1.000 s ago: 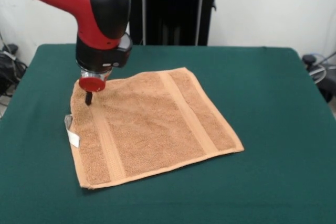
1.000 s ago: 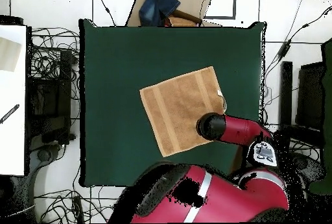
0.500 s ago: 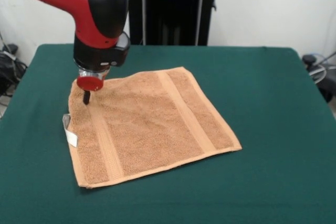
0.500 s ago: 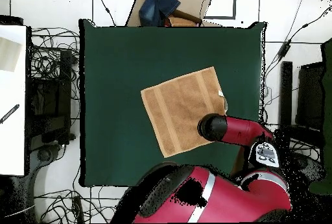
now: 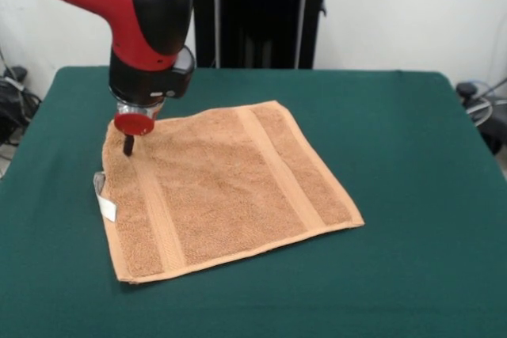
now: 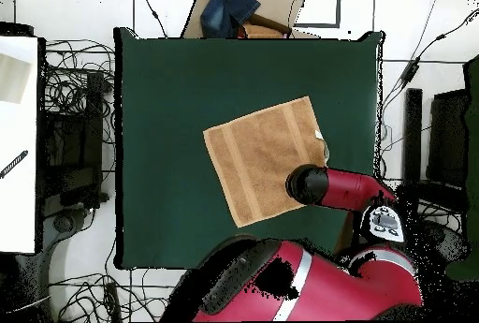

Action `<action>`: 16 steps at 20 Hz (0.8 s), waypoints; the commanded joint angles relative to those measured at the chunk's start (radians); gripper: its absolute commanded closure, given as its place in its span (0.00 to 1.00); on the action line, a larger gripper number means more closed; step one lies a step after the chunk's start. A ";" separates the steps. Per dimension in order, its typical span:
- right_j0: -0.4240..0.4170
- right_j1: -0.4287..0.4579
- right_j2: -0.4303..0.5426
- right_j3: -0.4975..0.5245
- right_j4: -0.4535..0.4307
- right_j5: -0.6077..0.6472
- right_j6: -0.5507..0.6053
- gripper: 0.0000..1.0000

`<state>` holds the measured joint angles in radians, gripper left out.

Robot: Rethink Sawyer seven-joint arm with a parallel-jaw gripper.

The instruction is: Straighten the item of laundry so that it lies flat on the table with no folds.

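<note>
You are looking across a dark green counter [image 5: 412, 156] with an orange-tan towel [image 5: 226, 187] spread on it, left of the middle in the front view. The towel lies open and nearly flat, turned at an angle to the counter's edges, so one corner points toward the far side and another toward the near left. Two woven bands [image 5: 281, 168] run across it, one near its left edge and one right of its middle. A small white loop tag [image 5: 105, 198] sticks out from the towel's left edge, resting on the green cloth.

The red and black arm [image 5: 135, 13] comes down from the upper left. Below its wrist sits a red disc, and under that the claw [image 5: 127, 145] shows as one thin dark tip at the towel's far-left corner, on or just above the cloth. You cannot tell from either view whether the claw is open or closed, or whether it has hold of the towel.

In the overhead view the towel [image 6: 262, 155] sits right of the counter's [image 6: 168, 85] middle, and the arm's end [image 6: 309, 185] covers the towel corner nearest the robot.
</note>
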<state>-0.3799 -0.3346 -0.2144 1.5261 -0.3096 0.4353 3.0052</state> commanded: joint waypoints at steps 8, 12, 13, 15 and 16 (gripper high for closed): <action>-0.002 -0.015 0.066 0.053 -0.046 0.032 -0.109 0.00; 0.002 -0.020 0.066 0.062 -0.046 0.029 -0.104 0.00; 0.003 -0.019 0.067 0.062 -0.044 0.028 -0.100 0.00; 0.005 -0.019 0.067 0.064 -0.040 0.027 -0.092 0.00; 0.014 -0.017 0.067 0.066 -0.034 0.028 -0.081 0.00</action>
<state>-0.3787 -0.3610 -0.2149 1.5311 -0.3102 0.4356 3.0052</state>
